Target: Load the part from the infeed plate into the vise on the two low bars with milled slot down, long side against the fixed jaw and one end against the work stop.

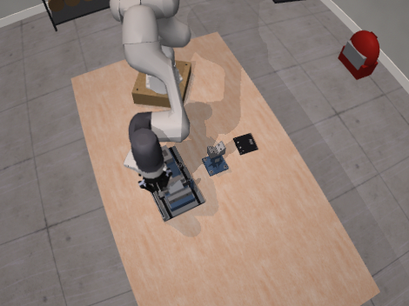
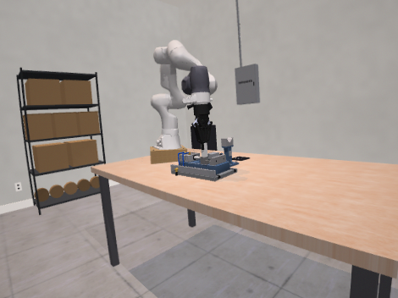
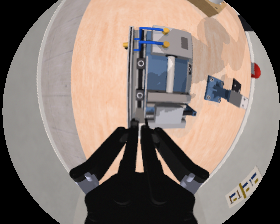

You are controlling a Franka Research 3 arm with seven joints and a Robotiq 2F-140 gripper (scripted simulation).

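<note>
The vise stands on the table under my wrist, its jaws apart. It also shows in the wrist view [image 3: 159, 72], with the air cylinder and blue hoses at its far end. The part [image 3: 170, 115], a pale grey block, lies inside the vise at the near end; in the overhead view it shows as the part [image 1: 177, 189]. Its slot is not visible. My gripper [image 3: 139, 114] is shut and empty, fingertips low at the vise's side rail, just left of the part's end. I cannot tell whether they touch it. From the side, the gripper [image 2: 203, 150] points straight down at the vise.
The black infeed plate [image 1: 245, 144] lies bare to the right of the vise. The V-block [image 1: 216, 152] stands on its blue base between them, with nothing in it. A wooden arm base [image 1: 161, 85] sits behind.
</note>
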